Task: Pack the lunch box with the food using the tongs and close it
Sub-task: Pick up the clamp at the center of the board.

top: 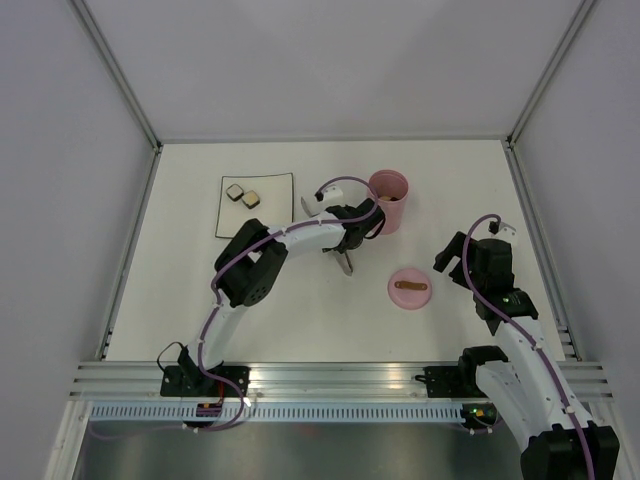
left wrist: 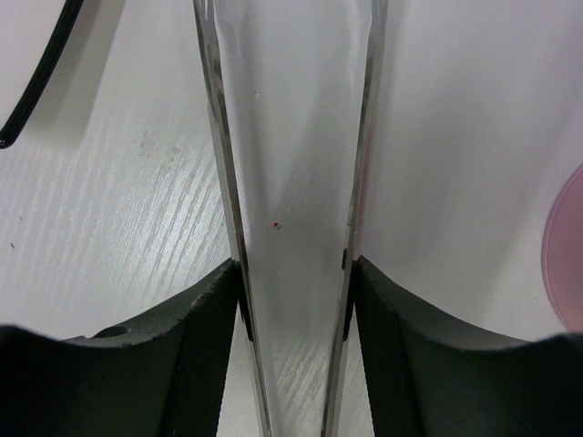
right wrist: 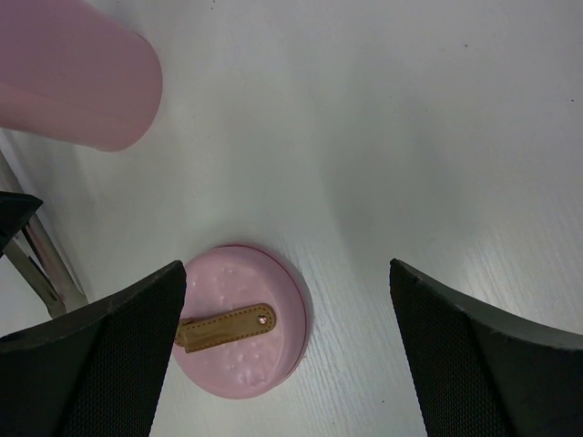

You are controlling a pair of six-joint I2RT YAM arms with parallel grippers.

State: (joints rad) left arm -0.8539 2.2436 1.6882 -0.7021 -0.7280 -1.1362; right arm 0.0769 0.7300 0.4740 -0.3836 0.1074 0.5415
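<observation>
the left end effector (left wrist: 293,269) is closed on the tongs (left wrist: 223,182), one finger pressed on the outside of each blade. from it the two dark-edged cubes (top: 234,192) lie to the left on the plate (top: 270,225), and the open lunch box (top: 388,205) stands just to its right. the tongs' long axis runs slantwise toward the plate's right edge, so the left arm is the nearer one. the right end effector (right wrist: 287,266) is open and holds nothing, hanging to the right of the lid (right wrist: 264,364), which lies flat on the table (top: 330,320). only the top view shows the cubes. the left wrist view shows the grip but no food. i judge the reach must go leftward.
</observation>
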